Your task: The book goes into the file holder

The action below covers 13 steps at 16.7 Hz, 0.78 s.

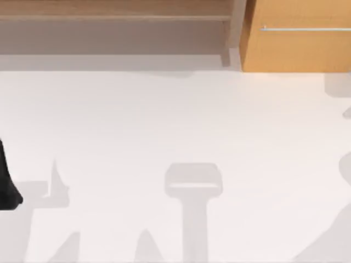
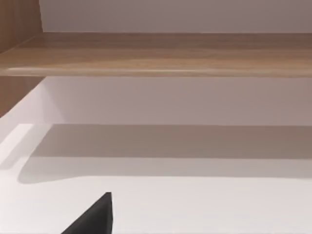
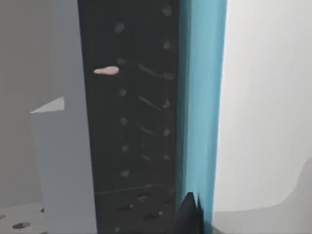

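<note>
In the right wrist view the book (image 3: 202,107) stands very close as an upright bright-blue band next to a dark dotted face (image 3: 131,122). A pale grey-blue upright panel (image 3: 63,146) borders that dark face on the other side; I cannot tell whether it belongs to the file holder. A black part of my right gripper (image 3: 187,214) sits right against the foot of the blue band. My left gripper (image 2: 92,217) hovers over the bare white table, and the left arm (image 1: 8,186) shows black at the table's left edge.
A wooden shelf (image 1: 115,11) runs along the back of the white table (image 1: 175,120). A wooden cabinet with a metal handle (image 1: 296,33) stands at the back right. Grey shadows lie across the table's front half.
</note>
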Available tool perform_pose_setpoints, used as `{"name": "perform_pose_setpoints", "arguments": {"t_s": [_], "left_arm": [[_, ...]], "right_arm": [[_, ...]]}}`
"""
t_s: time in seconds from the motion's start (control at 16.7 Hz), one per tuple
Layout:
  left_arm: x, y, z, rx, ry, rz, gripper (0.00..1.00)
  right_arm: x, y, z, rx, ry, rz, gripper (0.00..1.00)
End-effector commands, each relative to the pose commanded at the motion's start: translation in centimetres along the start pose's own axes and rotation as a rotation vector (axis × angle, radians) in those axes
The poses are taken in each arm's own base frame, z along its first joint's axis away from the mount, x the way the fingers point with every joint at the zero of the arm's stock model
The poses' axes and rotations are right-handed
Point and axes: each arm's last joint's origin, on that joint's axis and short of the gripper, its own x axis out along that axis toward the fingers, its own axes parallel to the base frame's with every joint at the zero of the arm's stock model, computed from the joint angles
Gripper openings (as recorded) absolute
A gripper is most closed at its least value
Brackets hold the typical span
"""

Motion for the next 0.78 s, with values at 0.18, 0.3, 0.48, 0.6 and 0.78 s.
{"name": "perform_pose_setpoints", "arguments": {"t_s": [0.18, 0.3, 0.48, 0.6, 0.78], "left_arm": [[0.0, 0.0, 0.0, 0.0, 0.0, 0.0, 1.0], [0.0, 0.0, 0.0, 0.0, 0.0, 0.0, 1.0], [0.0, 0.0, 0.0, 0.0, 0.0, 0.0, 1.0], [0.0, 0.0, 0.0, 0.0, 0.0, 0.0, 1.0], [0.0, 0.0, 0.0, 0.0, 0.0, 0.0, 1.0]], "right_arm": [[0.0, 0.0, 0.0, 0.0, 0.0, 0.0, 0.68], [0.0, 0.0, 0.0, 0.0, 0.0, 0.0, 0.83], [0.0, 0.0, 0.0, 0.0, 0.0, 0.0, 1.0], [0.0, 0.0, 0.0, 0.0, 0.0, 0.0, 1.0], [0.0, 0.0, 0.0, 0.0, 0.0, 0.0, 1.0]]}}
